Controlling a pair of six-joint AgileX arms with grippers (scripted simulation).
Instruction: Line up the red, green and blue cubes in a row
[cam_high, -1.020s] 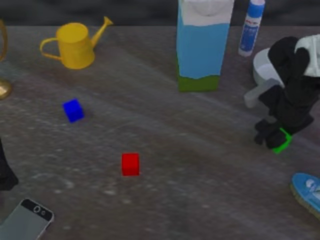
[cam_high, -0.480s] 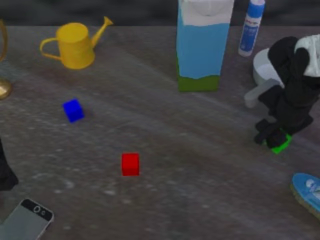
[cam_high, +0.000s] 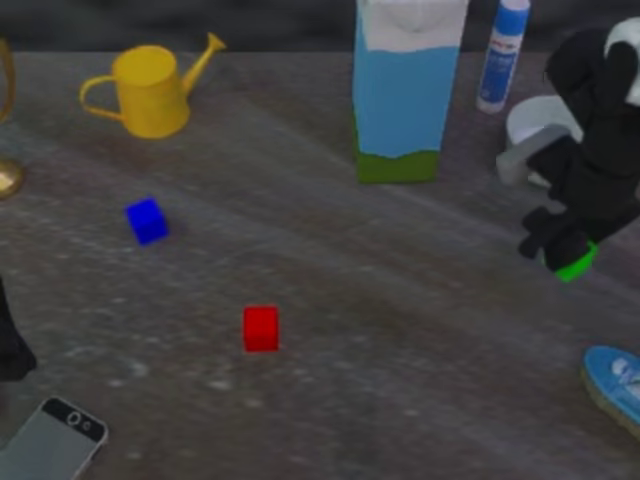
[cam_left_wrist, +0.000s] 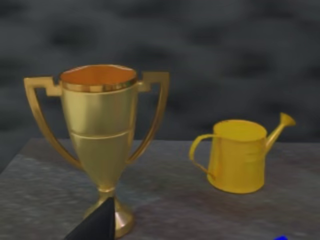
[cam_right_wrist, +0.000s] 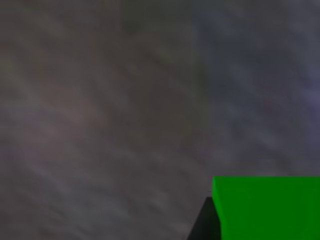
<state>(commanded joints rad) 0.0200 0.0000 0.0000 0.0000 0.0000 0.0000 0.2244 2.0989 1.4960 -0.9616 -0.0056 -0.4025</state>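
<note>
The red cube (cam_high: 261, 328) rests on the table a little left of the middle. Further left and back lies the blue cube (cam_high: 147, 221), with one corner of it also showing in the left wrist view (cam_left_wrist: 281, 238). My right gripper (cam_high: 562, 257) is at the right side, shut on the green cube (cam_high: 574, 265), which hangs above the tabletop. That green cube (cam_right_wrist: 267, 207) fills a corner of the right wrist view, over bare table. My left gripper (cam_high: 12, 355) stays parked at the left edge.
At the back stand a yellow watering can (cam_high: 150, 90), a tall blue, white and green carton (cam_high: 405, 85) and a glue stick (cam_high: 503, 55). A gold trophy (cam_left_wrist: 100, 135) is at the far left. A phone (cam_high: 50, 440) lies front left, a blue object (cam_high: 615, 385) front right, a grey mug (cam_high: 530, 135) behind the right arm.
My right gripper has risen and shifted slightly back and to the right with the green cube in it. The red and blue cubes and the left arm have not moved.
</note>
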